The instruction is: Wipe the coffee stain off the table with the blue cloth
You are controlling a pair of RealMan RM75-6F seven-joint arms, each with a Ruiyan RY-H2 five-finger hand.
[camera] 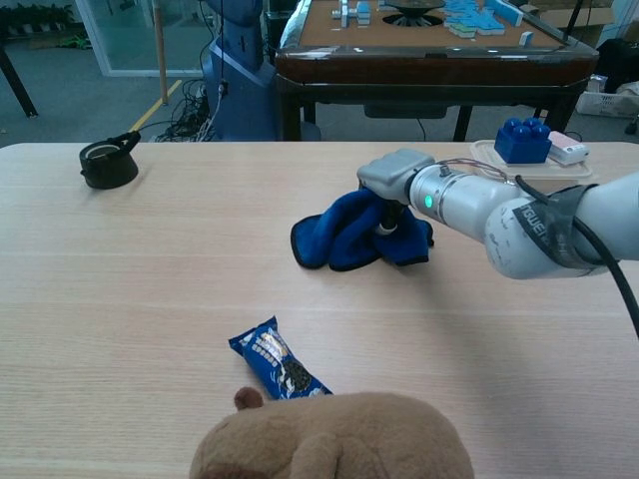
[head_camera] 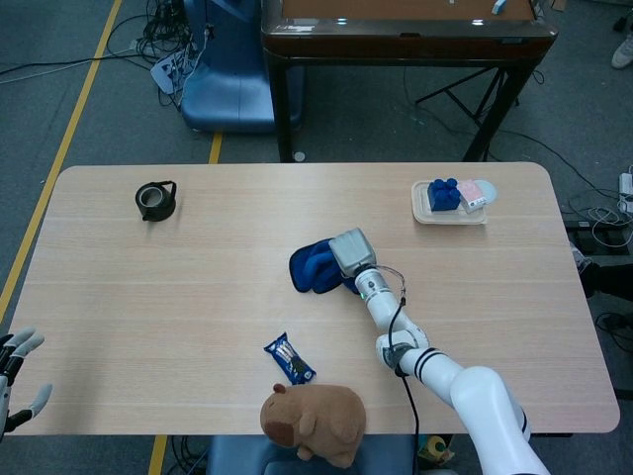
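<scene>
The blue cloth (head_camera: 315, 265) (camera: 344, 230) lies bunched on the wooden table (head_camera: 198, 287) a little right of its middle. My right hand (head_camera: 350, 254) (camera: 395, 182) presses down on the cloth's right part, its fingers buried in the folds. No coffee stain shows on the tabletop in either view. My left hand (head_camera: 18, 381) hangs off the table's near left corner, fingers apart and holding nothing.
A black cup (head_camera: 154, 200) (camera: 108, 165) sits at the far left. A tray (head_camera: 447, 208) (camera: 529, 168) with a blue block stands at the far right. A blue snack packet (head_camera: 289, 359) (camera: 279, 360) and a brown plush toy (head_camera: 315, 421) (camera: 329, 437) lie near the front edge.
</scene>
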